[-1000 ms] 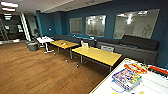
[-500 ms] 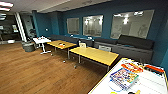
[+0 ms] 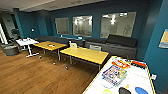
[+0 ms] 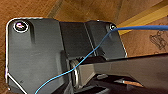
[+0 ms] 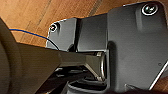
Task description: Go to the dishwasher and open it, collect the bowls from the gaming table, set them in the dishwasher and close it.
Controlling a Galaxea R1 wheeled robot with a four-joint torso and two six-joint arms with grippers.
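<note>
The gaming table (image 3: 137,76) stands at the lower right of the head view, with a white top and a yellow rim. At its near end sit two small bowls side by side, one black bowl (image 3: 124,90) and one blue bowl (image 3: 141,90). Colourful printed sheets (image 3: 114,74) lie further along the top. The dishwasher is out of view. Both wrist views look past my own dark plates onto the wooden floor (image 4: 75,10); one yellow edge (image 4: 147,15) shows in the left wrist view.
Two yellow-topped desks (image 3: 85,55) and a white table (image 3: 26,42) stand on the wooden floor (image 3: 37,75) ahead. Dark sofas (image 3: 112,45) line the teal wall with its windows. A teal wall (image 3: 157,62) rises close on the right.
The camera has moved: the whole scene has slid left in the picture. More of the gaming table shows, and the teal wall on the right has come into view.
</note>
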